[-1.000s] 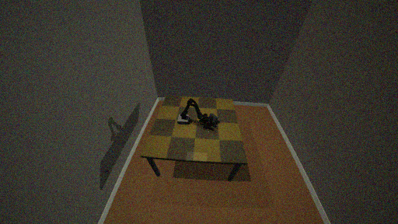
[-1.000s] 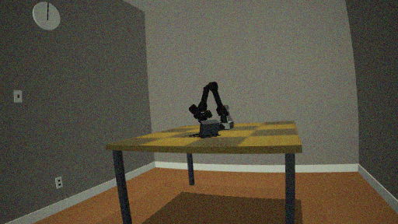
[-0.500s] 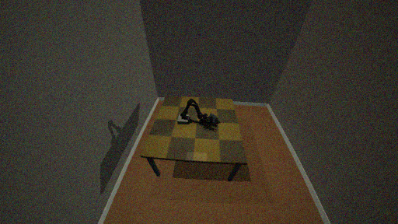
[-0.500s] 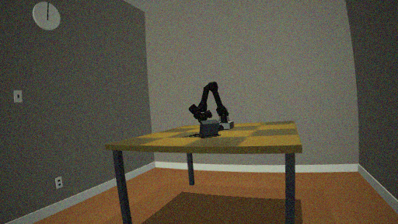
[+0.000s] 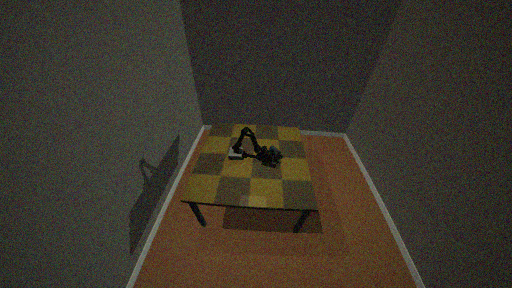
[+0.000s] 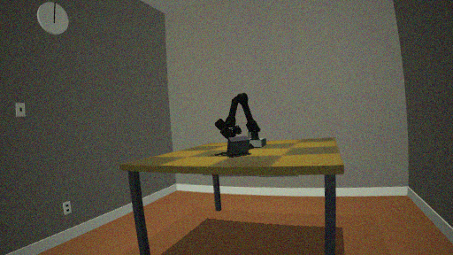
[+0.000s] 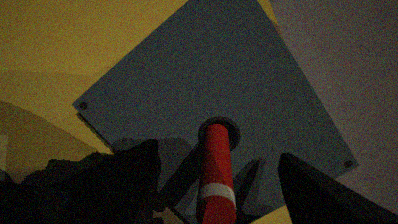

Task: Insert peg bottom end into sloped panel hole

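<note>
Claw fingers apart, nothing clamped. Going by view

Top: black arm rises from a light base, bends over at the elbow and comes down to the claw, all above the yellow and gray-brown checkered desk. Claw area is a dark clump at this size, peg not distinguishable. Desk stands on orange floor, arm shadow on the wall at the picture's left

Exterior: arm folded in an upside-down V, base on the desk, claw end low, right at the gray panel block. Peg can't be made out here. Round clock on the dark wall, switch plate and outlet below it

Wrist: red round peg with one white band, its far end at the dark-rimmed hole in the blue-gray panel. Can't tell how deep it sits. Black fingers stand one on each side of the peg, visible gaps both sides, no contact seen. Panel has small dark screws at two corners, yellow desk surface beyond its edge
</note>
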Robot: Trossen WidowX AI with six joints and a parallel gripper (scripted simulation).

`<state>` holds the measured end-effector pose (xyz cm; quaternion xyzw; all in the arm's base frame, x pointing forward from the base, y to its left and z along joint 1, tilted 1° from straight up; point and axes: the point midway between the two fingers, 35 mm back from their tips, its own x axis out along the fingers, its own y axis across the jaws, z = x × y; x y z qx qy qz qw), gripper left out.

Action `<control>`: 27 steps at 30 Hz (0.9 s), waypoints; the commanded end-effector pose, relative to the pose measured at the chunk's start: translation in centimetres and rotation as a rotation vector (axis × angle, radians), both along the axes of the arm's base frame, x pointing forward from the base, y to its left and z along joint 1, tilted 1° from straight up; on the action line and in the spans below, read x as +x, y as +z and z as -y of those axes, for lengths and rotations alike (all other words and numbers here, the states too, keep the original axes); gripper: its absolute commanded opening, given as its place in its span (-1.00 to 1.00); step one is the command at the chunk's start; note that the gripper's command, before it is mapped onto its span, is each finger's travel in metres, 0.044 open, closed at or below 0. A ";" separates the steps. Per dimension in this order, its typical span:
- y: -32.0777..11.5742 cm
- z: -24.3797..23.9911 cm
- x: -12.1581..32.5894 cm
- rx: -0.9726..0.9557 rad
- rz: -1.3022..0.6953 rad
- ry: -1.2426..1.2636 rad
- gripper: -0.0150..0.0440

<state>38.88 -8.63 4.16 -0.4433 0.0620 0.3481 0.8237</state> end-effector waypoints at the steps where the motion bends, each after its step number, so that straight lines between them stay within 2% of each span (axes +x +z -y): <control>1: 0.0 0.1 -0.2 -0.001 -0.002 0.001 0.93; 2: 0.1 0.2 -0.3 -0.002 -0.002 0.001 1.00; 27: 1.1 2.7 -2.9 -0.014 -0.019 0.003 1.00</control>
